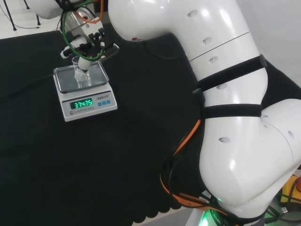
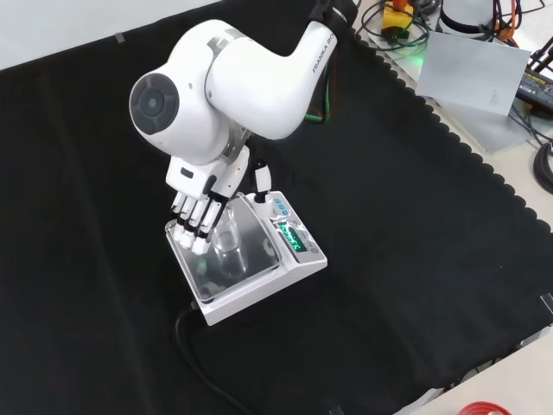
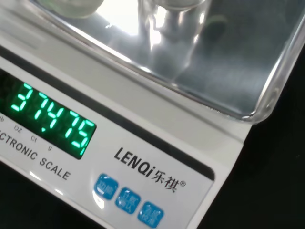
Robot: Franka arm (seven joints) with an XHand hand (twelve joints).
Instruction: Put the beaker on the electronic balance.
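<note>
I see the beaker point(image 2: 228, 242) standing upright on the steel pan of the balance point(image 2: 285, 264), roughly mid-pan in the front view. In the head view the beaker point(image 1: 83, 75) sits toward the far side of the pan, with the balance point(image 1: 87, 104) at the left of the black cloth point(image 1: 117, 160). The green display is lit and showing a reading, so I judge the pan is carrying load; I cannot say how much of that comes from the hand.

The hand point(image 2: 200, 207) hangs right over the beaker from the far side in the front view. Its fingers point(image 2: 197, 235) point down beside the glass on the left and look close to or touching its wall. In the head view a white fingertip point(image 1: 83, 65) sits at the beaker's rim. I judge the hand is closed around the beaker, though contact on the clear glass is hard to confirm.

In the wrist view the beaker base point(image 3: 174, 19) rests on the pan.

Status: placement looks done. Left to do, in my judgement: open the fingers and lift the hand clear without tipping the glass.
</note>
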